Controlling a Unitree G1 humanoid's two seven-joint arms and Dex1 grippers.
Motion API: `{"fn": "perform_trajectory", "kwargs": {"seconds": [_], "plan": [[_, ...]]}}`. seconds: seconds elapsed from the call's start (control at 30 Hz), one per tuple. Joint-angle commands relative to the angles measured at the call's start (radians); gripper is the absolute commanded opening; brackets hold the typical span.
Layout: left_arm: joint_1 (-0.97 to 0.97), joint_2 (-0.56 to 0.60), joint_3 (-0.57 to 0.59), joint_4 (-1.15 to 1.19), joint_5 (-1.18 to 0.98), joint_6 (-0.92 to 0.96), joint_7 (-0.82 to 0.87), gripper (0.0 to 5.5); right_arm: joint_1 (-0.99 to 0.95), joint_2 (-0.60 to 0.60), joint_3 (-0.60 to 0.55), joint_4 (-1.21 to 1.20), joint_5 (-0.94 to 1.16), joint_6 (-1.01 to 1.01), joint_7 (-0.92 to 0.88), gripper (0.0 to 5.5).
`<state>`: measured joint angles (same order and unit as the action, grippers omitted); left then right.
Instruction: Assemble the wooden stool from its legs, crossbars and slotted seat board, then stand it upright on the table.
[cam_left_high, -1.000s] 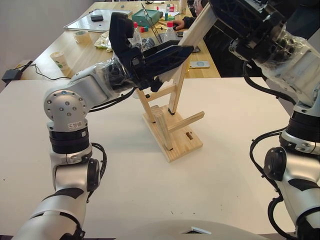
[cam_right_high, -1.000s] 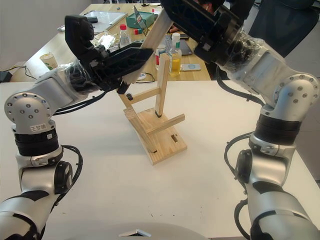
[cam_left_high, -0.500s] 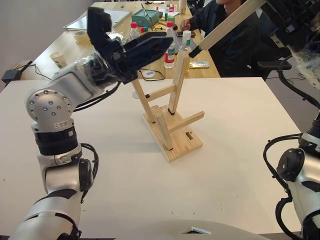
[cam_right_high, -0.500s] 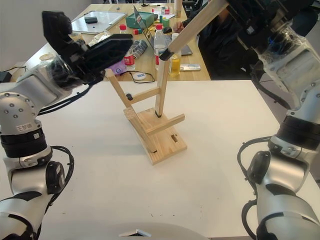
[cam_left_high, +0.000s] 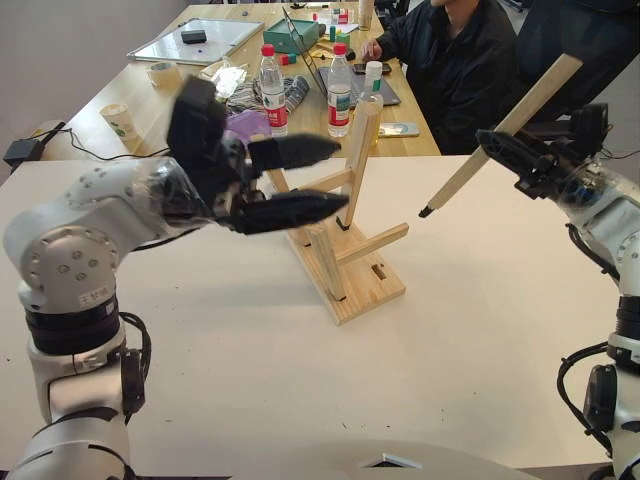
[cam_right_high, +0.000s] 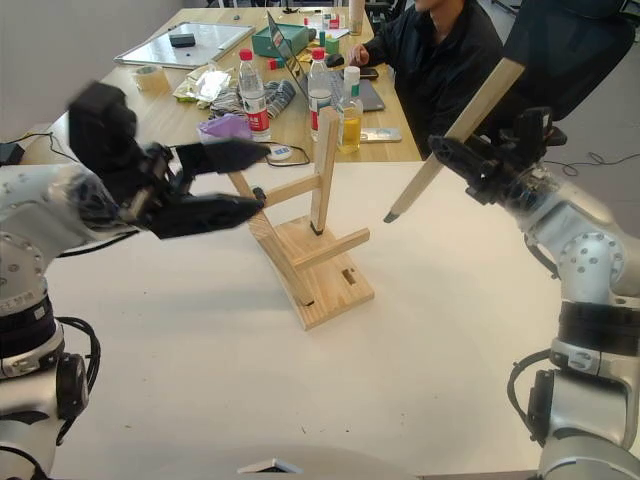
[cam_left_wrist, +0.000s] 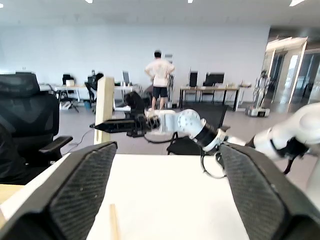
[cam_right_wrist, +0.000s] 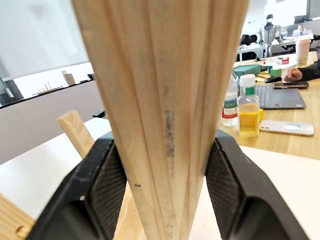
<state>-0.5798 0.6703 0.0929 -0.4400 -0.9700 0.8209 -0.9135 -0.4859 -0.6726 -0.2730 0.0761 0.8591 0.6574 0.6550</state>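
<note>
Right gripper (cam_left_high: 503, 150) clamps a loose wooden leg (cam_left_high: 462, 178) aloft beside the half-built stool (cam_left_high: 352, 275); left gripper (cam_left_high: 338, 174), fingers spread, hovers alongside.

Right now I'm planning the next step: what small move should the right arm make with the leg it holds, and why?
Probably lower the leg toward the empty slot in the seat board. The right end effector holds it tilted in the air, with its dark tip well off to the board's right and no part seated.
</note>
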Motion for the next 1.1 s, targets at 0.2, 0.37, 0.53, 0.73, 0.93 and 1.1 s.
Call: {"fn": "perform_trajectory", "kwargs": {"seconds": [0.2,0.37,0.53,0.73,0.93,1.1], "plan": [[0.105,0.034,-0.166,-0.101,0.225,-0.203,-0.131,3.79,0.074,0.064,-0.005,-0.014,-0.083,-0.061,0.018,2.12],[0.167,0.151,-0.238,0.004,0.463,-0.414,-0.267,3.79,0.086,0.073,-0.007,-0.031,-0.079,-0.048,0.022,2.12],[0.214,0.231,-0.273,0.172,0.636,-0.676,-0.367,3.79,0.137,0.101,0.011,-0.113,-0.073,-0.019,0.019,2.12],[0.171,0.252,-0.265,0.293,0.697,-0.787,-0.446,3.79,0.156,0.137,0.012,-0.146,-0.082,-0.022,0.001,2.12],[0.163,0.252,-0.319,0.479,0.847,-0.883,-0.451,3.79,0.171,0.194,0.055,-0.157,-0.136,-0.078,-0.019,2.12],[0.134,0.159,-0.337,0.686,0.962,-0.949,-0.313,3.79,0.169,0.249,0.074,-0.144,-0.146,-0.103,-0.025,2.12]]}}
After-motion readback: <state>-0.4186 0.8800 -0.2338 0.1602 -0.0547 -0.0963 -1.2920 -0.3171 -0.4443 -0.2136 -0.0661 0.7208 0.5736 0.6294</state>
